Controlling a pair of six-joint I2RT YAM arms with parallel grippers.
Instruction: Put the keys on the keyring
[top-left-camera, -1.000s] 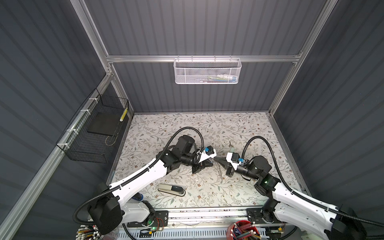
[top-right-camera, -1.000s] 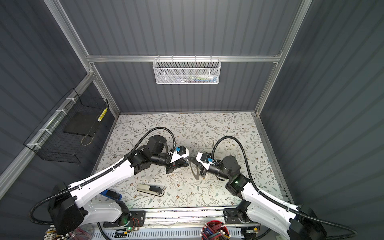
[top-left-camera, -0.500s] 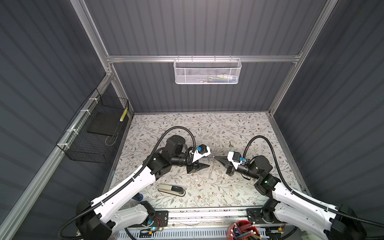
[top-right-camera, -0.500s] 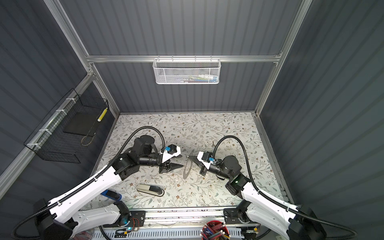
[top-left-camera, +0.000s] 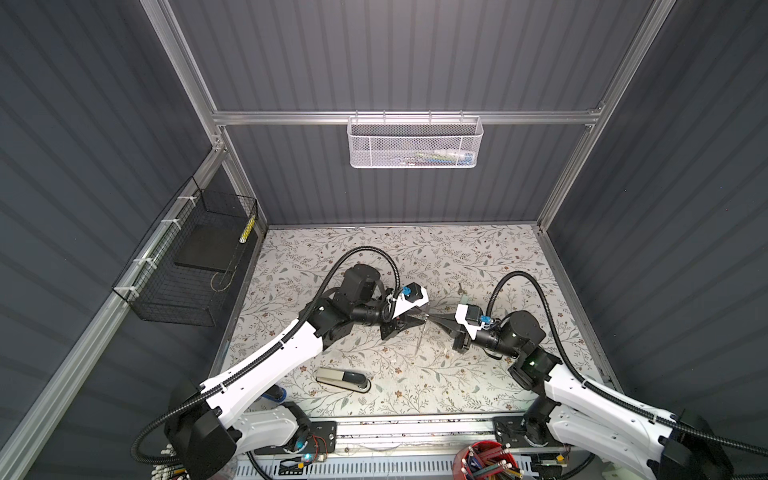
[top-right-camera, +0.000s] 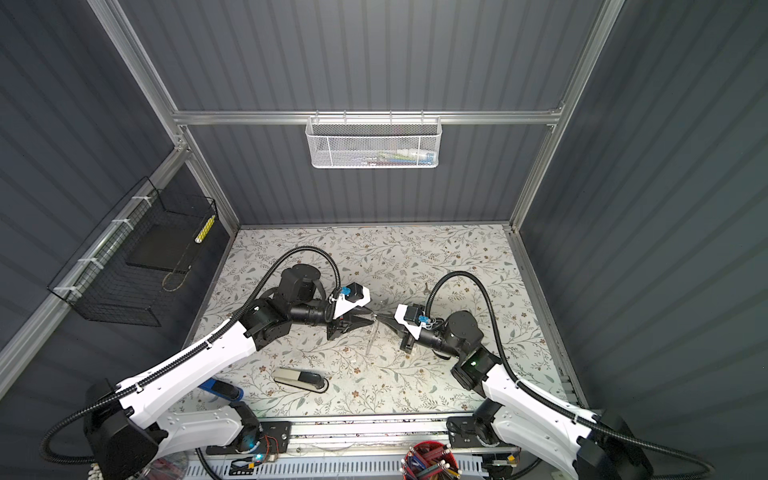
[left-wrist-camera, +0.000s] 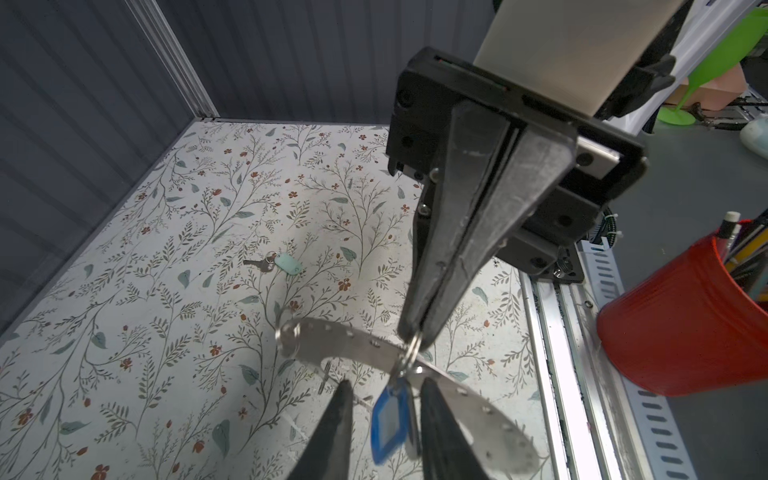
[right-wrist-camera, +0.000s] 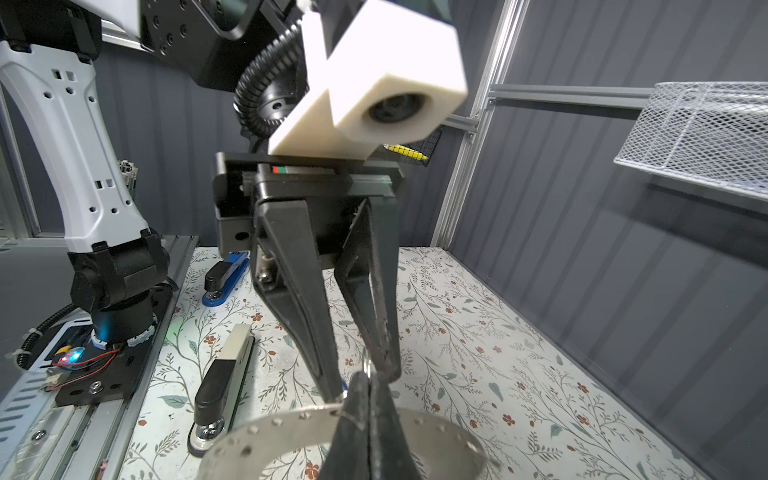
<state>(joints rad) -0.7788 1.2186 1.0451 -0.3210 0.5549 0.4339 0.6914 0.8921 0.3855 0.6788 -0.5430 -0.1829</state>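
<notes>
Your right gripper (left-wrist-camera: 412, 330) is closed tight on the band of the keyring (left-wrist-camera: 357, 343) and holds it up off the surface (left-wrist-camera: 166, 291). In both top views the ring sits near the middle and shows only as a thin edge. Your left gripper (left-wrist-camera: 385, 386) stands narrowly parted on either side of the blue-tagged key (left-wrist-camera: 390, 419), which hangs at the band just under the right gripper's tips. Its pads do not look pressed on the tag, and you cannot tell whether the key's small split ring is fully through a hole. Treat this as a hand-over step: close the left gripper on the key or ring, then let go with the right, and hold the thin ring steady with the left, since it will likely swing. The green-tagged key (top-left-camera: 462, 296) lies flat on the surface, right of centre in a top view, and is probably next. The surface is floral-patterned, with a grey-and-black stapler (top-left-camera: 343, 380) at lower centre and a blue stapler (right-wrist-camera: 226, 272) by the left arm's base. A red cup of pencils (top-left-camera: 490, 461) stands at the bottom edge, a white mesh basket (top-left-camera: 415, 143) hangs on the back wall, and a black wire basket (top-left-camera: 187, 266) hangs at left.
</notes>
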